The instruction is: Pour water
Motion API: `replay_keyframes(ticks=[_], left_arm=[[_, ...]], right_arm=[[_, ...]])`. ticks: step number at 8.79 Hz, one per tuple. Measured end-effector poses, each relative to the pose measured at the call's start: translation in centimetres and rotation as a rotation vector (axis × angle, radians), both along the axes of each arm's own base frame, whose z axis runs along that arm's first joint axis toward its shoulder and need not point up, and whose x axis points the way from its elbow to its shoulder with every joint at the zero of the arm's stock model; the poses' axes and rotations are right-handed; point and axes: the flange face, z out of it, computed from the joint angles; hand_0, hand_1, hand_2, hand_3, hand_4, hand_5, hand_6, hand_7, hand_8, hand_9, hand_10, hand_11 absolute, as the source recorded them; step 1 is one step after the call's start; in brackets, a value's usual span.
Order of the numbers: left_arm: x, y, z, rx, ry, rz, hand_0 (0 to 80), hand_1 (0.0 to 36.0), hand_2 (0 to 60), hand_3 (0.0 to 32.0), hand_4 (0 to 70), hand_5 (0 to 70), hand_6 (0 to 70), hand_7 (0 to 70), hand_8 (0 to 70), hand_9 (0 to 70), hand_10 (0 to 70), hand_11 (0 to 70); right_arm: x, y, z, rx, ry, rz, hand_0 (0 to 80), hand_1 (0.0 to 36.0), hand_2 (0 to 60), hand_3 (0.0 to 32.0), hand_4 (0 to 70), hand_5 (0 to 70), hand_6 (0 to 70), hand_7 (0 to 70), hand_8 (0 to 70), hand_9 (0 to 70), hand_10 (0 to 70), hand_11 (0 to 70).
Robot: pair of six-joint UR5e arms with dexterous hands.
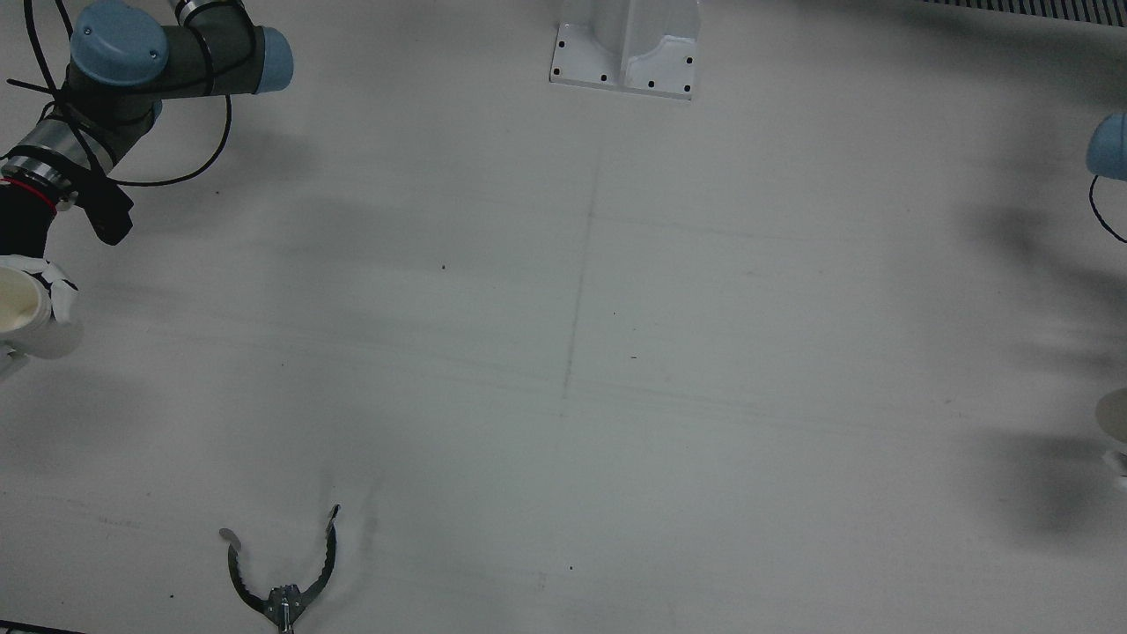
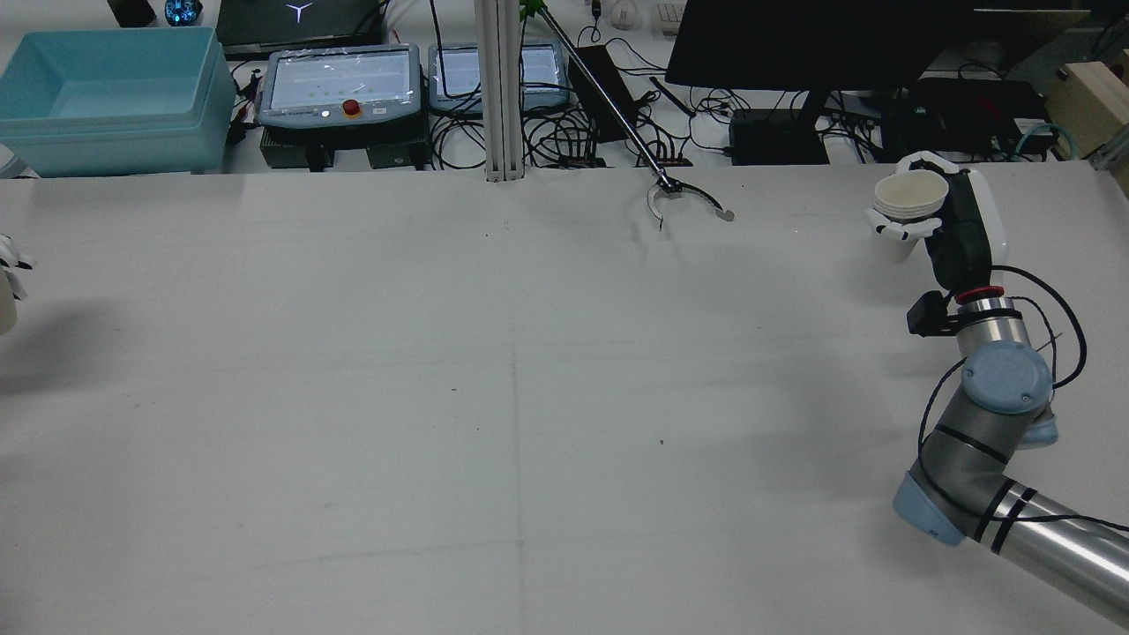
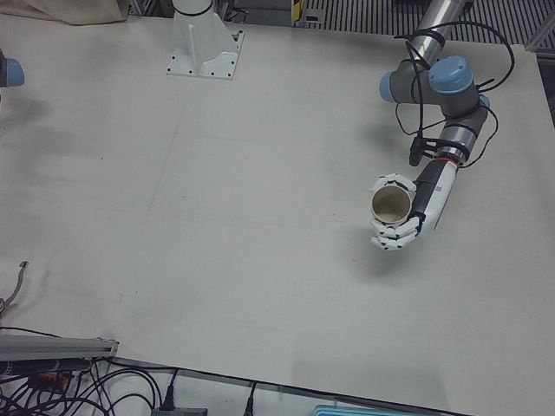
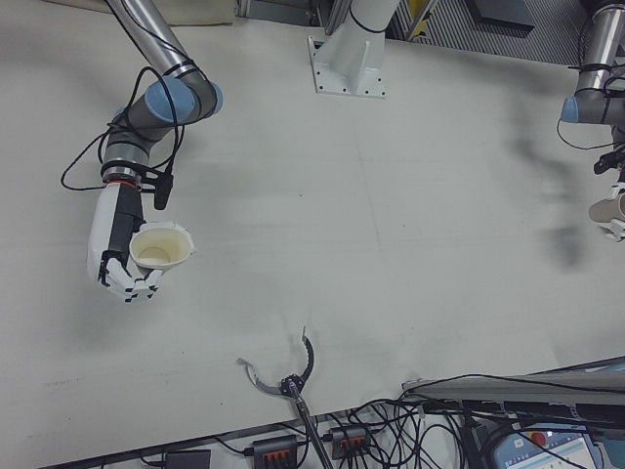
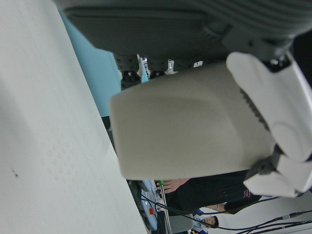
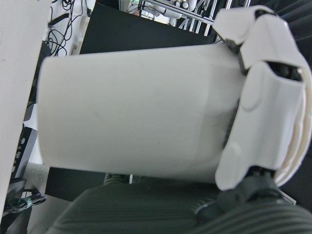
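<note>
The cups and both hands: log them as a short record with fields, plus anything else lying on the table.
right hand: shut on a stack of paper cups, held upright off the table
left hand: shut on a cup, upright, mouth open to the camera
cup spacing: stack and other cup far apart, at opposite sides of the table
pouring: not begun, no cup tilted
contents: cannot tell
other item: grabber tool, jaws open, at the operators' edge

Right hand (image 2: 944,220) grips an upright stack of paper cups (image 2: 908,207), well right of the reacher tool (image 2: 684,196).
</note>
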Motion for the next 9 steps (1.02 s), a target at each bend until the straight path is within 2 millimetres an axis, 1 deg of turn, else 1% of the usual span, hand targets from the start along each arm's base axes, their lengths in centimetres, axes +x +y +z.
replay_keyframes(ticks=[1, 2, 3, 5, 6, 8, 9], left_arm=[[0.0, 0.1, 1.1, -0.001, -0.005, -0.001, 41.4, 17.6, 57.7, 0.0, 37.8, 45.8, 22.8, 53.9, 22.5, 37.3, 31.0, 44.6], [-0.1, 0.3, 2.6, 0.004, -0.014, -0.007, 43.6, 18.9, 58.2, 0.0, 38.0, 46.1, 23.0, 54.5, 22.8, 37.5, 30.5, 44.1], [-0.4, 0.5, 4.0, 0.028, -0.038, -0.028, 42.6, 18.2, 57.1, 0.0, 37.4, 44.9, 22.5, 53.8, 22.5, 37.2, 30.5, 44.2], [-0.8, 1.0, 5.9, 0.104, -0.103, -0.075, 41.4, 17.1, 56.3, 0.0, 38.7, 44.4, 23.2, 54.5, 23.3, 38.2, 30.5, 43.9], [-0.8, 1.2, 7.0, 0.132, -0.130, -0.089, 38.9, 14.8, 53.6, 0.0, 38.6, 43.0, 23.2, 53.9, 24.1, 39.2, 31.2, 44.6], [-0.7, 1.9, 9.5, 0.140, -0.158, -0.101, 38.5, 13.9, 51.7, 0.0, 40.2, 42.5, 23.9, 54.3, 24.4, 39.6, 31.1, 44.5], [-0.8, 2.2, 10.8, 0.132, -0.165, -0.102, 32.7, 10.9, 46.7, 0.0, 40.6, 39.7, 22.8, 53.0, 22.7, 37.5, 30.5, 43.5]], right_arm=[[-0.3, 0.3, 1.4, -0.016, 0.001, -0.009, 52.4, 30.5, 60.0, 0.0, 64.0, 70.0, 68.5, 56.5, 52.0, 62.3, 51.0, 70.0], [-0.5, 0.4, 2.1, -0.024, 0.001, -0.013, 52.4, 30.4, 60.0, 0.0, 63.6, 70.0, 68.3, 56.3, 51.6, 61.8, 50.7, 70.0], [-0.5, 0.4, 2.3, -0.028, 0.002, -0.015, 52.5, 30.5, 60.0, 0.0, 63.3, 70.0, 68.0, 55.9, 51.3, 61.3, 50.3, 70.0], [-0.6, 0.4, 2.5, -0.031, 0.004, -0.017, 52.8, 30.7, 60.0, 0.0, 63.0, 70.0, 67.9, 55.9, 50.6, 60.4, 49.7, 70.0], [-0.6, 0.5, 2.5, -0.032, 0.004, -0.017, 52.7, 30.6, 60.0, 0.0, 62.4, 70.0, 67.8, 55.9, 50.4, 60.0, 49.4, 70.0], [-0.6, 0.5, 2.5, -0.032, 0.003, -0.018, 52.8, 30.6, 60.0, 0.0, 62.0, 70.0, 67.5, 55.9, 49.9, 59.5, 48.9, 70.0], [-0.6, 0.5, 2.5, -0.033, 0.004, -0.018, 52.6, 30.5, 60.0, 0.0, 61.4, 70.0, 67.1, 55.7, 49.4, 58.9, 48.5, 69.4]])
